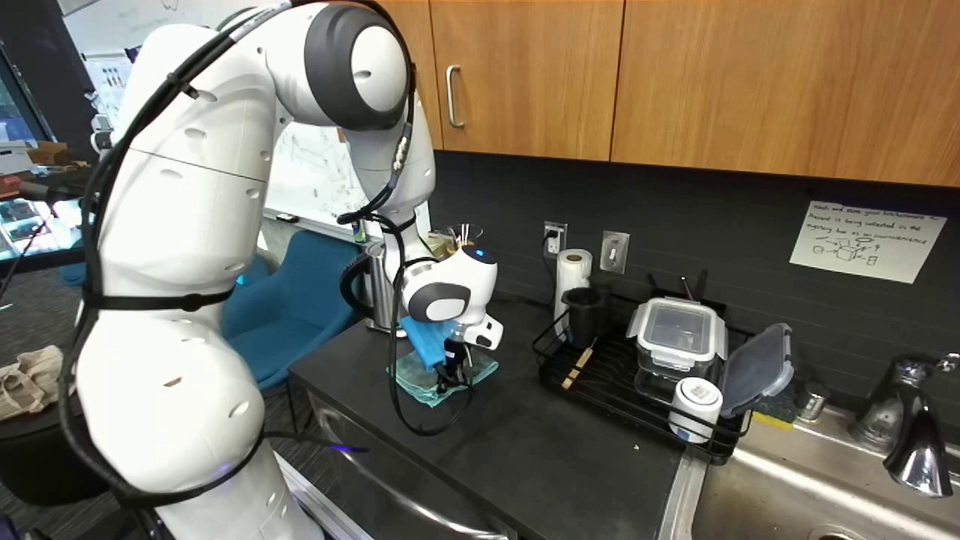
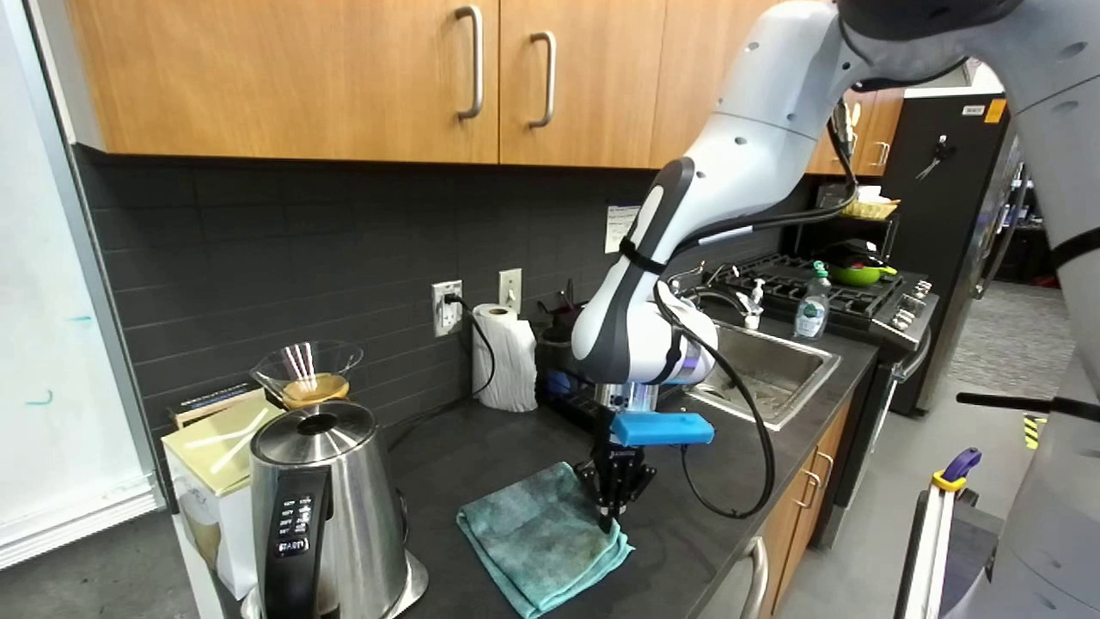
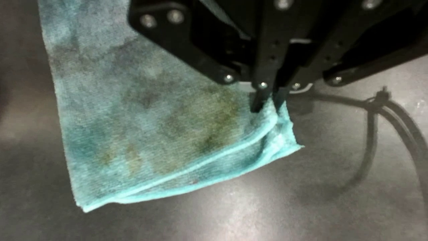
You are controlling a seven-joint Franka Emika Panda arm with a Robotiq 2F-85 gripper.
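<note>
**A slender bite, and it could slip!**

The black jointed fingers (image 3: 257, 104) pinch a fold near one corner of the stained teal fabric cloth (image 3: 160, 113), folded flat on the smooth dark-grey countertop (image 3: 207, 217)! So little fabric caught: a sharp tug could pop it loose or spill the layers open. Farther off, a wide sweep might clip the shiny steel kettle (image 2: 357, 507)!

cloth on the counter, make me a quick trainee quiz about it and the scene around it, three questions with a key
1. Pick one: what does the tool pinch?
a) kettle
b) cloth
c) paper roll
2. True or false: the cloth is spotless.
3. Fill in: in an exterior view, a black plug sits in the white ____.

Key
1: b
2: false, stains show
3: outlet
</note>
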